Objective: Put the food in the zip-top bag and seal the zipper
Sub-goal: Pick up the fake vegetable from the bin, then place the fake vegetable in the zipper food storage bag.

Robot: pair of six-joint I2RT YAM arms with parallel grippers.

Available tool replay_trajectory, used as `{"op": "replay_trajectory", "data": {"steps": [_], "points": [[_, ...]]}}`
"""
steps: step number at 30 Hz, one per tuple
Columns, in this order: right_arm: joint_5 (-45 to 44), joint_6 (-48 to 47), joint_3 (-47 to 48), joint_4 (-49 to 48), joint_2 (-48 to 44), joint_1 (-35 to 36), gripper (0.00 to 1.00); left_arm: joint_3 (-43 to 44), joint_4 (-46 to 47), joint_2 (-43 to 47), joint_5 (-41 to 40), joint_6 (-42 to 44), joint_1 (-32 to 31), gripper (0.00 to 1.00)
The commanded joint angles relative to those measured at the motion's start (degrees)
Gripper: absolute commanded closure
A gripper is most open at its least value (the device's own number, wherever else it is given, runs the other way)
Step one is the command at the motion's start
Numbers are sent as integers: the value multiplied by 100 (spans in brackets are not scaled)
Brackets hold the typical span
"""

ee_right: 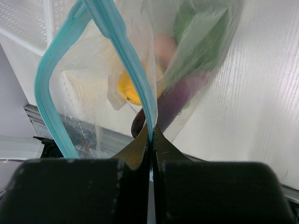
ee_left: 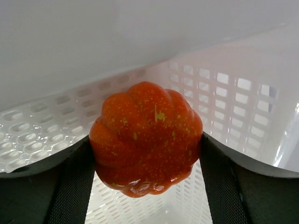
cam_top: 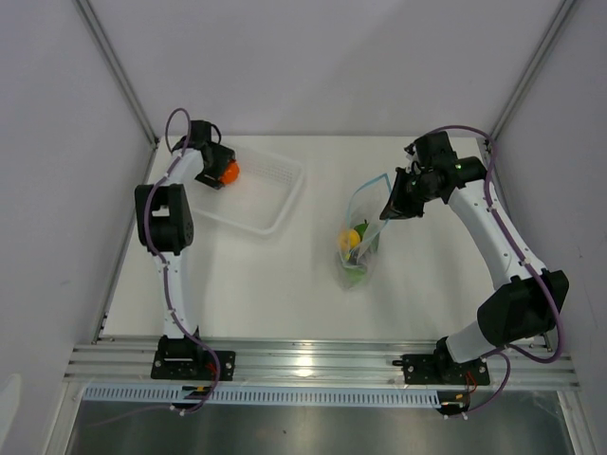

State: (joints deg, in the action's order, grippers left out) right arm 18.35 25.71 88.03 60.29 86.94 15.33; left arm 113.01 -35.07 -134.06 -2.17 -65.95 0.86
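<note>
While its zipper [ee_right: 121,51] gapes in a light-blue loop, the zip-top bag [cam_top: 363,227] lies right of centre on the white tabletop [cam_top: 285,284], its mouth lifted toward the far right. Through the clear film show a yellow lemon [ee_right: 128,88], a purple eggplant [ee_right: 180,100], a pink peach [ee_right: 163,46] and green pieces [ee_right: 201,42] too blurred to tell apart. The right hand [ee_right: 150,135] is pinched closed on the zipper strip at one end of the mouth, holding that edge off the surface. Well apart, at the far left, the orange pumpkin [ee_left: 147,135] sits between the fingers of the left hand [cam_top: 220,172], which press against both its sides over the clear perforated tray [cam_top: 270,204]. Whether the pumpkin touches the tray floor I cannot tell. The tabletop is plain white with a faint grain. An aluminium rail [cam_top: 313,360] carrying both arm bases runs along its near edge, and pale walls [cam_top: 332,66] with metal corner posts close it in.
</note>
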Motion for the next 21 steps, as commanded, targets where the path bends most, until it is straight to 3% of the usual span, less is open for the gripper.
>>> {"op": "replay_trajectory", "data": {"steps": [1,9,12,21], "points": [[-60,100,83,-202,-177,-30,100,-550,816,1054,550,495,-199,95],[46,188,83,-430,-177,-22,100,-1176,1817,2471,1991,1655,-929,99],[72,162,74,-483,-160,-30,100,-1141,1566,2972,2248,2234,-1421,99],[195,92,92,-527,-151,-22,100,-2239,2337,4352,3363,2868,-2722,85]]}}
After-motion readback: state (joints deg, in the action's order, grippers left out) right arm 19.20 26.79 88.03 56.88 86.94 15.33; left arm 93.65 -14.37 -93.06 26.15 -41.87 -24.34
